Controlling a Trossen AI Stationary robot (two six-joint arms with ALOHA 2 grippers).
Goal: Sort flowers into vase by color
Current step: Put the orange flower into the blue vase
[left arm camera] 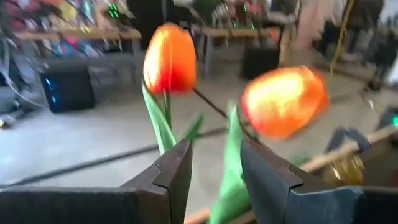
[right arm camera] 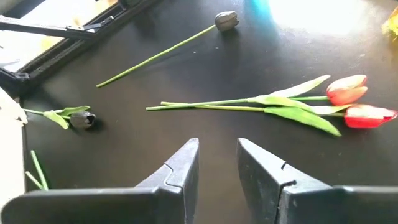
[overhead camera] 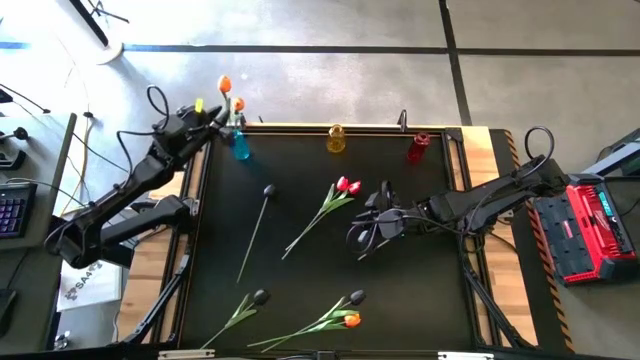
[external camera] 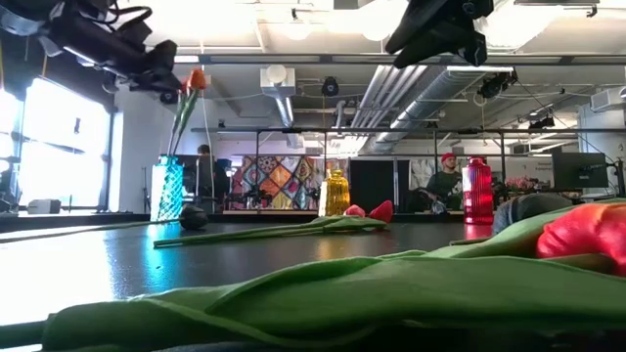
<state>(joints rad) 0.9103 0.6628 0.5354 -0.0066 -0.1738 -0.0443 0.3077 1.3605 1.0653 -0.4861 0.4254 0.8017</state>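
Two orange tulips [overhead camera: 224, 84] stand with their stems in the blue vase [overhead camera: 240, 147] at the table's far left. My left gripper [overhead camera: 222, 115] is open just above that vase; in its wrist view its fingers stand on either side of one tulip's green stem [left arm camera: 229, 177]. Two red tulips [overhead camera: 348, 186] lie mid-table. Black tulips [overhead camera: 268, 190] [overhead camera: 260, 297] [overhead camera: 357, 297] and one orange tulip [overhead camera: 350, 320] lie flat farther forward. My right gripper [overhead camera: 360, 238] hovers open and empty [right arm camera: 217, 155] just right of the red tulips [right arm camera: 348, 102]. My left gripper has the orange tulip's stem [left arm camera: 229, 177] between its open fingers, close to one finger [left arm camera: 267, 180]. I cannot tell whether it touches the stem. The tulip stands upright in the blue vase.
A yellow vase [overhead camera: 336, 138] and a red vase [overhead camera: 418, 147] stand along the far edge, right of the blue one. Bare black mat lies between the flowers. A raised frame [overhead camera: 190, 250] borders the mat. Cables hang beside both arms.
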